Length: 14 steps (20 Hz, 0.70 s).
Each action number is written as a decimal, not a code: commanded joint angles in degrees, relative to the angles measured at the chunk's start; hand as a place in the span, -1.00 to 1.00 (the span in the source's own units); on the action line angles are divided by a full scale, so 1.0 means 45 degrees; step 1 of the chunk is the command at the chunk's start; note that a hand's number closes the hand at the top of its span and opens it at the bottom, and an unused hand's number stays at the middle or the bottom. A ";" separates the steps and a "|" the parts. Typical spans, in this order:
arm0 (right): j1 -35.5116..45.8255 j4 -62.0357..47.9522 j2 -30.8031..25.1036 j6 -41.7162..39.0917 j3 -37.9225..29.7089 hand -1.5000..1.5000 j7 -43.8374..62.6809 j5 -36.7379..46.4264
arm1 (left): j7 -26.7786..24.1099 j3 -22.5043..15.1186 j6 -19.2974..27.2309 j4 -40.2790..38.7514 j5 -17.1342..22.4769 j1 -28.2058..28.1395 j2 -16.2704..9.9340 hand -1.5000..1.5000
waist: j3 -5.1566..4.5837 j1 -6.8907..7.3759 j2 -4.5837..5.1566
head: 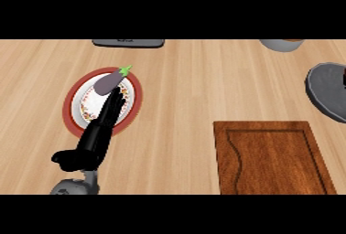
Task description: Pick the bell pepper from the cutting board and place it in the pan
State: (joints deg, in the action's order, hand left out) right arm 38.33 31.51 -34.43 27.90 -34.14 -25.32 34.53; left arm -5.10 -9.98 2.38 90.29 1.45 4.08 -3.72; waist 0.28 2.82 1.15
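Pale wooden surface (189, 82) is carrying our empty cutting board (270, 157) at five o'clock; no bell pepper showing. Our left hand (101, 128), fingers straight, is touching an eggplant (111, 82) on the plate (78, 93). We judge picking is done; pan (327, 89) at three o'clock.

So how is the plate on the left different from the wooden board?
The plate is round, white with a red rim and a speckled pattern; the wooden board is rectangular, dark brown and plain. The plate carries an eggplant, with the left hand stretched over it, fingers straight; the wooden board has nothing on it. Both lie flat on the counter.
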 commanded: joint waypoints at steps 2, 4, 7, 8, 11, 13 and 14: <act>0.0680 -0.2634 -0.1359 -0.1683 0.0168 1.00 0.0740 0.0397 | 0.0245 -0.0251 -0.0051 0.0211 -0.0039 0.0050 0.0135 0.00 | 0.0005 0.0288 0.0100; 0.0415 -0.3319 -0.1356 -0.2118 0.1124 -1.00 0.1436 0.1460 | -0.0104 -0.0313 0.0001 -0.0032 -0.0072 0.0157 0.0338 0.00 | -0.0010 0.0445 0.0223; 0.1006 -0.4104 -0.1125 -0.3577 0.1450 -1.00 0.1600 0.1591 | -0.0270 -0.0447 -0.0158 0.0034 -0.0241 0.0026 0.0149 0.00 | 0.0021 0.0667 0.0224; 0.1511 -0.4183 -0.1098 -0.4442 0.1194 -1.00 0.1450 0.1186 | -0.0304 -0.0437 -0.0238 -0.0201 -0.0163 -0.0065 0.0161 0.00 | 0.0026 0.0639 0.0215; 0.1831 -0.4532 -0.0914 -0.4730 0.1055 -1.00 0.1077 0.1058 | -0.0220 -0.0599 -0.0143 -0.0130 -0.0382 -0.0009 0.0208 0.00 | 0.0037 0.0503 0.0186; 0.1689 -0.4520 -0.1002 -0.4530 0.0823 -1.00 0.0384 0.0869 | 0.0165 -0.0014 -0.0236 0.0080 -0.0001 0.0311 -0.0070 0.00 | 0.0046 0.0436 0.0186; 0.1677 -0.4479 -0.0835 -0.4368 0.0524 -1.00 0.0050 0.0565 | -0.0055 -0.0138 -0.0188 -0.0178 -0.0129 0.0194 0.0023 0.00 | 0.0058 0.0450 0.0233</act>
State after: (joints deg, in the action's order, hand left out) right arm 45.06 12.49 -38.42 9.61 -30.04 -21.78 38.89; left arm -5.19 -11.16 1.62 90.18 0.88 4.86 -3.28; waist 0.47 5.09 2.07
